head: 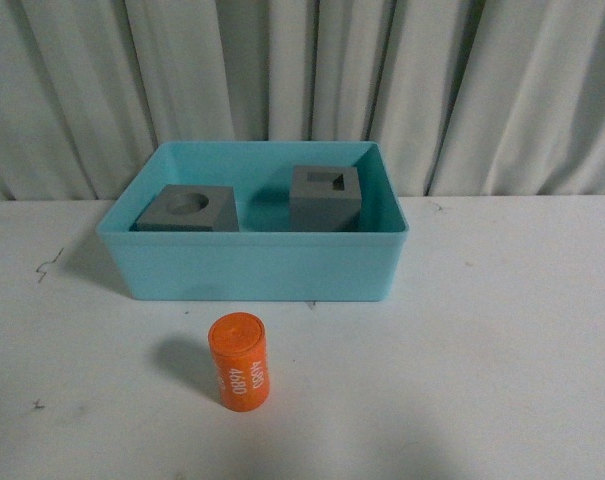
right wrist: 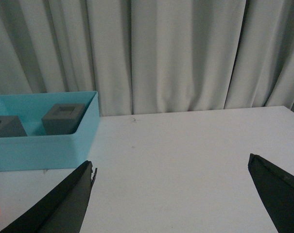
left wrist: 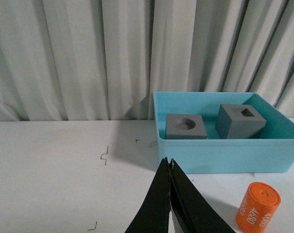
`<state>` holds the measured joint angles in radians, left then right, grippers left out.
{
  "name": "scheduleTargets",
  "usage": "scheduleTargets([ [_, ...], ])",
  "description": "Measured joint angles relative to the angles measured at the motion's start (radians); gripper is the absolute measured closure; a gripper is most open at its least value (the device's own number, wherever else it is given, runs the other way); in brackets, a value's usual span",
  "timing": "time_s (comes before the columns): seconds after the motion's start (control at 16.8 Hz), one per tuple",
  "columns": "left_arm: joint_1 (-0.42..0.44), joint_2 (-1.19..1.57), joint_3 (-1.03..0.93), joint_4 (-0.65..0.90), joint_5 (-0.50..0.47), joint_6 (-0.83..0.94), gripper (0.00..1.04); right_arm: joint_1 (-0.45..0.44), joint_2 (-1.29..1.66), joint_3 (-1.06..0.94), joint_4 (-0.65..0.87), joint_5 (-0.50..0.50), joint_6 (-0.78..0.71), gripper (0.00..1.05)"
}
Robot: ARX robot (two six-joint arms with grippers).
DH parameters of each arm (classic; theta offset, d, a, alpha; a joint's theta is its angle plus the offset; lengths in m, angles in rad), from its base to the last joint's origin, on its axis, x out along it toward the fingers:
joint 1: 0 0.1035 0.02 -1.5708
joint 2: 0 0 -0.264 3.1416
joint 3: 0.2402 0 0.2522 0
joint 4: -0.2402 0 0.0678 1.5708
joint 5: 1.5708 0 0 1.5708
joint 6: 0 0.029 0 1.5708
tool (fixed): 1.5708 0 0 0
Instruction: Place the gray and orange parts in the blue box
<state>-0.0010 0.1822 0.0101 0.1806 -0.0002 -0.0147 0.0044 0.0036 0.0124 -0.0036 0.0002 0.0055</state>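
Note:
The blue box (head: 252,268) stands on the white table in front of the curtain. Two gray cubes sit inside it: one with a round recess (head: 187,208) on the left, one with a square recess (head: 325,197) on the right. The orange cylinder (head: 240,360) with white print stands upright on the table just in front of the box. Neither arm shows in the front view. My left gripper (left wrist: 168,161) is shut and empty, pointing at the box (left wrist: 224,154), with the cylinder (left wrist: 258,207) off to one side. My right gripper (right wrist: 171,165) is open over bare table, away from the box (right wrist: 40,150).
A pleated gray curtain (head: 302,80) closes off the back of the table. Small dark marks (head: 48,266) lie on the white tabletop left of the box.

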Motion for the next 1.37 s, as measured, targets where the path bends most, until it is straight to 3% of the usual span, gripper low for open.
scheduleTargets([
  [0.24,0.0,-0.028,0.0,-0.039,0.0,0.0,1.03,0.0,0.0,0.0,0.0,0.0,0.0,0.06],
  [0.48,0.0,-0.17,0.0,-0.188,0.0,0.0,1.03,0.0,0.0,0.0,0.0,0.001,0.0,0.06],
  [0.72,0.0,-0.176,0.001,-0.183,0.0,0.0,1.03,0.0,-0.001,0.0,0.0,0.0,0.0,0.06],
  [0.78,0.0,-0.176,0.0,-0.184,0.0,0.0,0.86,0.0,-0.001,0.0,0.0,0.0,0.0,0.06],
  [0.84,0.0,-0.176,0.0,-0.184,0.0,0.0,0.49,0.0,-0.001,0.0,0.0,0.0,0.0,0.06],
  [0.89,0.0,-0.176,0.0,-0.184,0.0,0.0,0.31,0.0,-0.001,0.0,0.0,0.0,0.0,0.06],
  [1.01,0.0,-0.176,0.0,-0.184,0.0,0.0,0.1,0.007,0.018,0.021,-0.084,0.036,0.019,0.06],
  [1.07,0.0,-0.176,0.0,-0.185,-0.001,0.001,0.05,0.003,0.148,0.094,-0.233,0.101,0.058,0.06],
  [1.13,0.0,-0.176,0.0,-0.182,0.001,0.001,0.08,-0.11,0.362,0.161,-0.203,0.054,0.058,0.06],
  [1.25,0.0,-0.176,0.0,-0.184,0.0,0.001,0.07,-0.291,0.64,0.267,0.044,-0.164,-0.063,0.06],
  [1.31,0.0,-0.176,0.0,-0.184,0.0,0.001,0.07,-0.304,0.789,0.336,0.153,-0.278,-0.156,0.06],
  [1.37,0.0,-0.176,0.0,-0.184,0.0,0.001,0.07,-0.279,0.906,0.387,0.166,-0.377,-0.24,0.06],
])
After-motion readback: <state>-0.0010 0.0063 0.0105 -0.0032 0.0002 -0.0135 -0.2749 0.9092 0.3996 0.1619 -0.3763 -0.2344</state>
